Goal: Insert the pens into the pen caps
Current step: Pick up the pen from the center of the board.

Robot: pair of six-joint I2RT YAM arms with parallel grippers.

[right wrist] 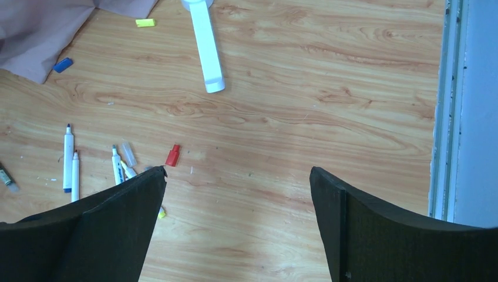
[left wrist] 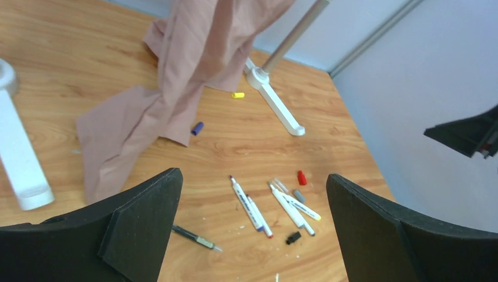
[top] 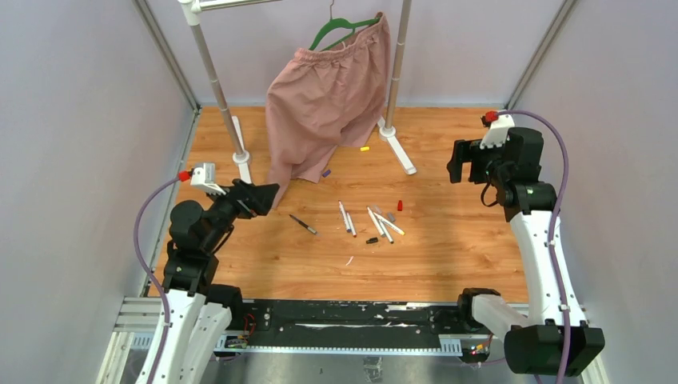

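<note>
The whole bench (top: 448, 256) is taken in from high above its near edge, looking down and forward. The left wrist view is raised well above the wood and angled down across the bench toward its far right corner, framed by the fingers of the left claw (left wrist: 252, 174). The right wrist view is pointed more steeply down between the fingers of the right claw (right wrist: 237, 168), with the bench's right edge at its right side. The pens (left wrist: 245, 202), red cap (right wrist: 172, 155), yellow cap (right wrist: 145, 23) and one white rack foot (right wrist: 205, 47) are shared by all three views.
</note>
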